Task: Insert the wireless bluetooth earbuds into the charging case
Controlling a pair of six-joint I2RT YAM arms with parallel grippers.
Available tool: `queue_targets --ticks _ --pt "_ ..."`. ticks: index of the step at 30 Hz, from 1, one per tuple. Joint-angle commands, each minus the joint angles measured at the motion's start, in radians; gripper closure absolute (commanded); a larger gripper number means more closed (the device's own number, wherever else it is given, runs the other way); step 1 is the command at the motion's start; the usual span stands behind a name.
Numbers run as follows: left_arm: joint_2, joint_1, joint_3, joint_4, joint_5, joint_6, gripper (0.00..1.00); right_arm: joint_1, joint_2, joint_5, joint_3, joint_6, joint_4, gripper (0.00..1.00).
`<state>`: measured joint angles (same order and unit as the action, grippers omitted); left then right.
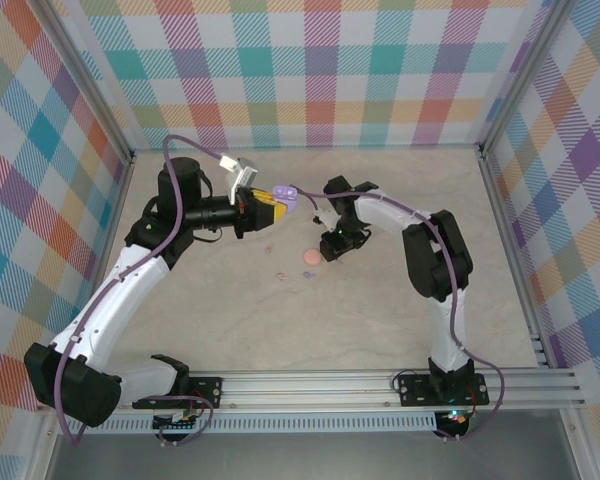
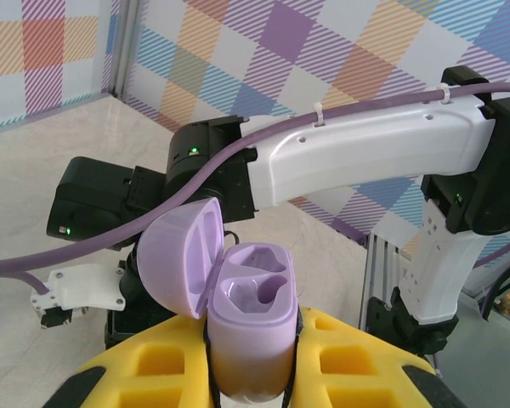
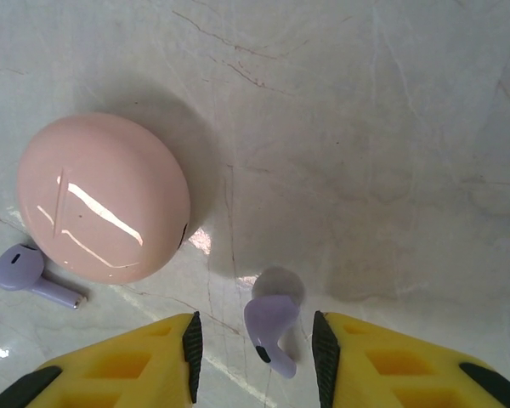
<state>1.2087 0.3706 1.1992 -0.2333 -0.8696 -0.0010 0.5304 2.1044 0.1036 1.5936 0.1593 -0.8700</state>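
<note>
My left gripper (image 2: 252, 378) is shut on the purple charging case (image 2: 252, 327), held up off the table with its lid (image 2: 180, 259) swung open to the left and both wells empty. From above, the case (image 1: 286, 197) hangs left of the right arm. My right gripper (image 3: 257, 348) is down at the table, open, its black pads (image 3: 193, 344) on either side of a purple earbud (image 3: 272, 323) without touching it. A second purple earbud (image 3: 25, 272) lies at the left, by the pink case.
A closed round pink case (image 3: 102, 200) lies on the marble table just left of my right gripper (image 1: 332, 245); from above the pink case (image 1: 309, 256) sits mid-table. Tiny pieces (image 1: 280, 274) lie to its left. Checked walls enclose the table.
</note>
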Motion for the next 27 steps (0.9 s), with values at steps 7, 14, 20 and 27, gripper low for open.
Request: queue_targets --ticks 7,14,20,27 --pt "-0.022 -0.002 0.002 -0.009 -0.002 0.000 0.85 0.021 0.040 -0.054 0.023 0.017 -0.029 0.61" --pt "-0.023 -0.002 0.002 -0.016 -0.002 0.002 0.85 0.031 0.055 -0.087 0.025 0.012 -0.024 0.63" --pt "-0.028 -0.002 0.002 -0.025 0.001 0.010 0.85 0.044 0.067 -0.119 0.021 0.008 -0.019 0.65" --pt "-0.029 -0.003 0.007 -0.036 0.003 0.020 0.85 0.057 0.057 -0.161 -0.003 -0.005 -0.001 0.70"
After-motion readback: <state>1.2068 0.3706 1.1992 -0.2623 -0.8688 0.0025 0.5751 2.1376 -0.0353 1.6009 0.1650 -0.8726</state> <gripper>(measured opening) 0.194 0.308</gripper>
